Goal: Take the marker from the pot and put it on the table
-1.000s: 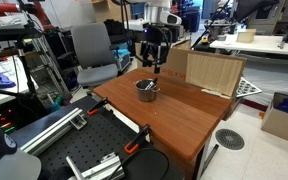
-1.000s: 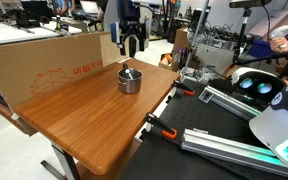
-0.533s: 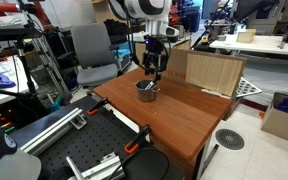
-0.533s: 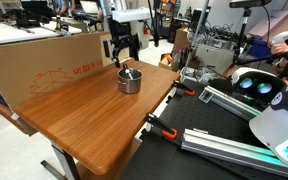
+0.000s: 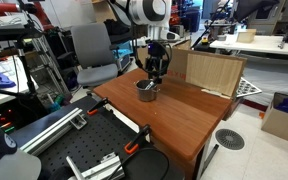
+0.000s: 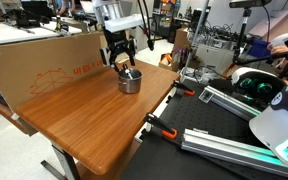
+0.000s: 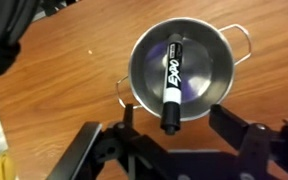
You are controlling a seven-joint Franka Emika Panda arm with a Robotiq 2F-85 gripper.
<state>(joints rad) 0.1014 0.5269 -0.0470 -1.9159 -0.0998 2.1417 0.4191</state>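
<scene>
You are holding the arm bent over the reddish-brown surface (image 5: 184, 115), with the hand (image 5: 155, 72) pointing straight down just above the pot (image 5: 147, 90). In the wrist view its jaws are standing wide apart, gripping nothing. The marker (image 7: 171, 85) is lying inside the shiny silver pot, with one end leaning out over the rim nearest the hand. It is black, and white "EXPO" lettering is showing along its barrel.
</scene>
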